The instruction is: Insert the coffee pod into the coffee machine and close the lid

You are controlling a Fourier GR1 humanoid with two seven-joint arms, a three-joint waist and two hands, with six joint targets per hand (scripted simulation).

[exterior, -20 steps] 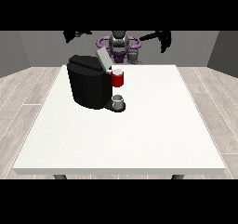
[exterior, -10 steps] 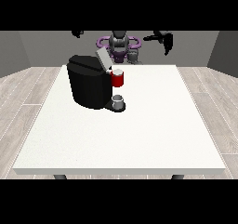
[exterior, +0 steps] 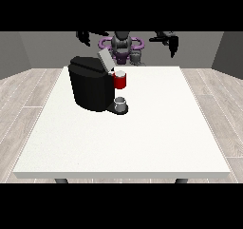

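Hand at the view's right [exterior: 171, 42]: raised above the far edge of the tabletop, beside the robot's body, dark fingers pointing down; whether they are straight or curled cannot be told. It holds nothing that shows and touches nothing.
Hand at the view's left [exterior: 84, 37]: raised at the robot's other side, above and behind the machine, well apart from it; how its fingers lie cannot be told either.
Robot [exterior: 121, 45]: small at the far side of the tabletop, grey and purple torso, both arms spread outward.
Grey thing behind the machine [exterior: 136, 57]: a part of the robot's own lower body, seen beyond the far edge of the tabletop.
Coffee machine [exterior: 92, 84]: black, boxy, standing on the left half of the tabletop towards the far edge.
Lid [exterior: 105, 61]: pale grey, tilted up and open above the machine's front.
Red thing at the machine [exterior: 120, 81]: sits at the machine's front, just under the raised lid.
Grey cup [exterior: 121, 102]: stands on the machine's base, directly below the red thing.
Tabletop [exterior: 142, 138]: large, white.
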